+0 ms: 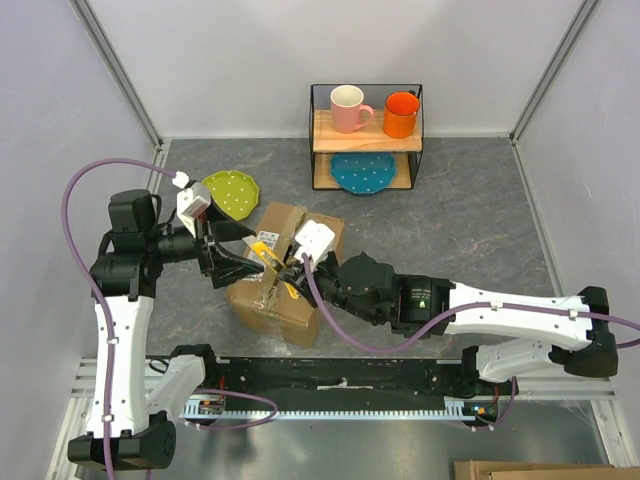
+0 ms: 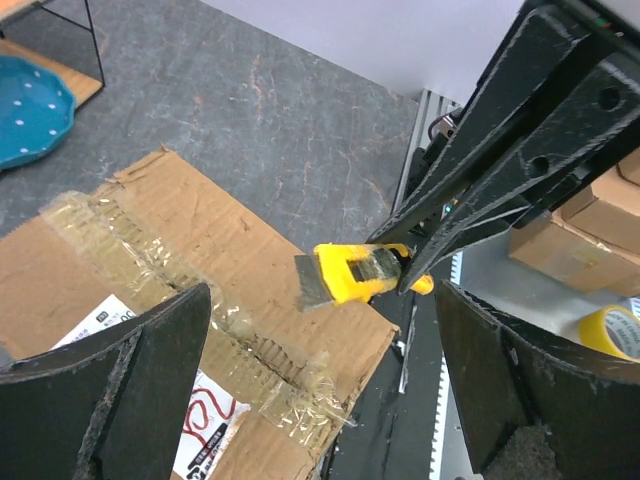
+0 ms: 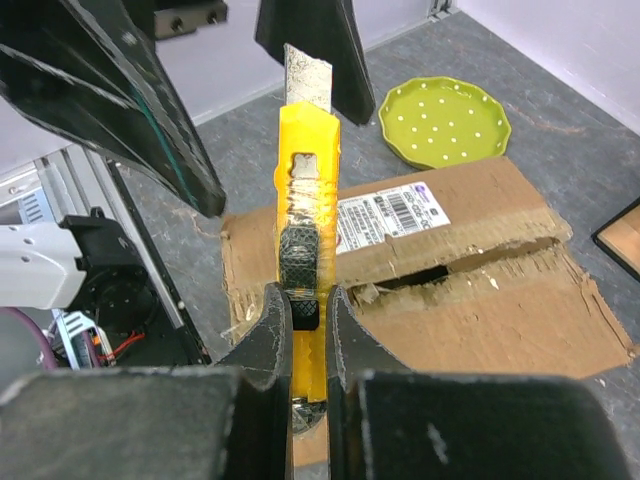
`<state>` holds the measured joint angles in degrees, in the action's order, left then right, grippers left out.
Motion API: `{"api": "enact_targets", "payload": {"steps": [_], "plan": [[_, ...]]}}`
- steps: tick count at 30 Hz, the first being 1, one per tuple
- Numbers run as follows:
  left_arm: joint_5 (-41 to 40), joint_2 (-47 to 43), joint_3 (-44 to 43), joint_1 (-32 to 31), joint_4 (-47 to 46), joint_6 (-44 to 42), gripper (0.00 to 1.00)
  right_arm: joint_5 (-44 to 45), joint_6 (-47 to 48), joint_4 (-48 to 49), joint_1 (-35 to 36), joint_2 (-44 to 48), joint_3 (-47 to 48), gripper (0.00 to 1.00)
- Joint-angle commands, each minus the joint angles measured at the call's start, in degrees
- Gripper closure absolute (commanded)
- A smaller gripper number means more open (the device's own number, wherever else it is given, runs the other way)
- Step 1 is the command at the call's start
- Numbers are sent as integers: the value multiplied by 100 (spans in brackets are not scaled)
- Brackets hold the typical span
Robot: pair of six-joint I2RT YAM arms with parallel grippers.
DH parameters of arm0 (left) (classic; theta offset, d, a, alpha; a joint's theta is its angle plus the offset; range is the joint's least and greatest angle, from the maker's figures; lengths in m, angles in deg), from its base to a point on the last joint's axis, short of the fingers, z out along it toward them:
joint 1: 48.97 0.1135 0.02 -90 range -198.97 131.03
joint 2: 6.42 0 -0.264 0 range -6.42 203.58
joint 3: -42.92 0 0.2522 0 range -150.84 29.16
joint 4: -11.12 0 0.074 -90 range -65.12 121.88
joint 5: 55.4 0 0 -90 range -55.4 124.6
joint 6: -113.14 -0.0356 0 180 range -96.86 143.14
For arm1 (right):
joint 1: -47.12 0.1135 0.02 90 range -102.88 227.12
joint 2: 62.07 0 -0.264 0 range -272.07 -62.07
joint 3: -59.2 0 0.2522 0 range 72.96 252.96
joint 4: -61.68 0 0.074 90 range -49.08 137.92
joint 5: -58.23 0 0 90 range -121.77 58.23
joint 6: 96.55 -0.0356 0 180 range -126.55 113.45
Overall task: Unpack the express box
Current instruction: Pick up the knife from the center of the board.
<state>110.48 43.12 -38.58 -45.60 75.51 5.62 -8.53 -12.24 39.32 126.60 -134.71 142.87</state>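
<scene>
The express box [image 1: 283, 300] lies between the two arms, brown cardboard with a white label [image 3: 389, 215] and a taped seam slit open into a dark gap [image 3: 432, 272]. My right gripper [image 3: 308, 318] is shut on a yellow utility knife [image 3: 306, 190], whose blade is out and held above the box's labelled end. My left gripper [image 2: 320, 400] stands wide open over the box corner, its fingers [image 3: 120, 100] on either side of the blade tip and holding nothing. From above, the knife [image 1: 268, 257] sits between the left gripper [image 1: 250, 258] and the right gripper [image 1: 291, 266].
A green dotted plate [image 1: 232, 193] lies just behind the box. At the back, a wire shelf [image 1: 366, 150] carries a pink mug [image 1: 349, 108] and an orange mug [image 1: 401, 114] above a blue plate [image 1: 363, 172]. A yellow tape roll [image 2: 611, 331] and more cardboard boxes [image 2: 590, 215] sit beyond the table's near edge.
</scene>
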Motion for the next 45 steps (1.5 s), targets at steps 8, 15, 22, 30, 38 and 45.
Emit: {"api": "enact_targets", "payload": {"steps": [8, 15, 22, 30, 38, 45], "plan": [[472, -102, 341, -39, -1748, 1899, 13, 549, 376, 1115, 322, -356, 401, 100], [823, 38, 376, -48, -2180, 2552, 51, 734, 420, 1378, 392, -330, 252, 100], [938, 100, 438, -74, -2180, 2754, 85, 989, 490, 1686, 401, -136, 49, 100], [1183, 284, 157, -100, -2224, 2885, 98, 560, 16, 2064, 331, 91, -380, 54], [1736, 346, 42, -100, -2681, 3219, 98, -1609, -1571, 2957, -1205, 1313, -1741, 2], [2107, 364, -54, -197, -2734, 3404, 98, -4889, -3364, 5164, -2419, 551, -1929, 5]]}}
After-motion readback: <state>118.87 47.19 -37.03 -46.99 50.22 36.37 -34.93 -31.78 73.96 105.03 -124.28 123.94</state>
